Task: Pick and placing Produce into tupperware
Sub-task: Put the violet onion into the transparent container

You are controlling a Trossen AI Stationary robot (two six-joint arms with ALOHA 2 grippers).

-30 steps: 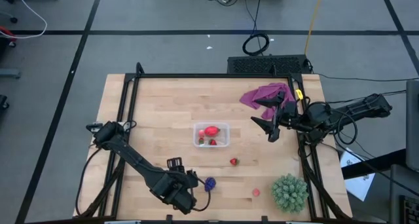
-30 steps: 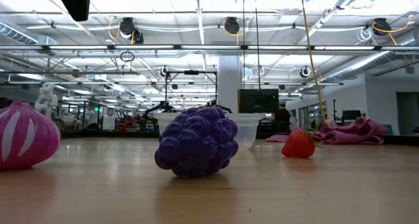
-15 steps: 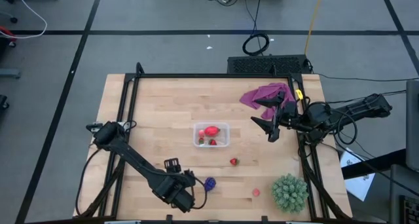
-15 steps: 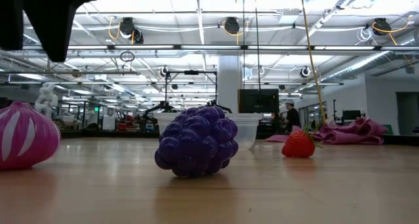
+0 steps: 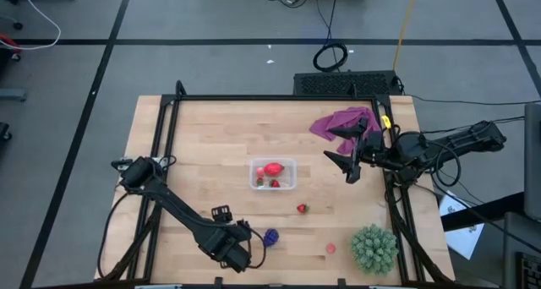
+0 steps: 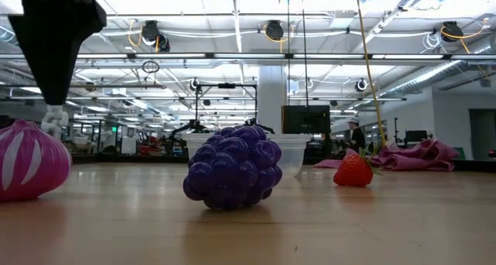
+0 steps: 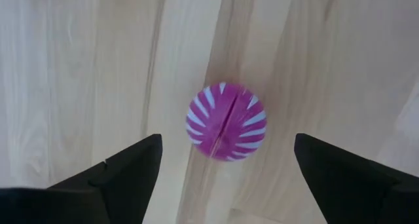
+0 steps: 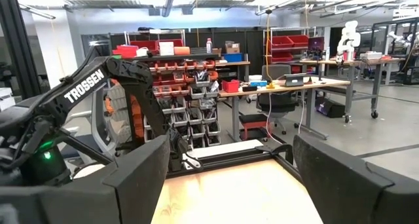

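The tupperware (image 5: 273, 174) is a clear box at mid-table with red pieces inside; the low view shows it (image 6: 293, 151) behind the purple fruit. A spiky purple fruit (image 5: 270, 237) (image 6: 232, 166) rests on the wood near the near edge. A strawberry (image 5: 302, 209) (image 6: 353, 170) and a pinkish bit (image 5: 331, 248) lie on the table farther right. A magenta white-striped piece (image 7: 226, 122) (image 6: 27, 158) sits on the table below my left gripper (image 7: 227, 142) (image 5: 230, 248), which is open, pointing down, with a finger to either side above it. My right gripper (image 5: 342, 151) waits open near the right edge.
A big green spiky ball (image 5: 374, 248) stands at the near right corner. A purple-magenta cloth (image 5: 342, 122) (image 6: 422, 153) lies at the far right, beside the right arm. Black frame rails (image 5: 254, 98) border the table. The purple fruit lies between the box and the near edge.
My left gripper has come down toward the magenta striped piece and shifted slightly toward the table's left edge; more of it hangs into the low view now. No object has moved.
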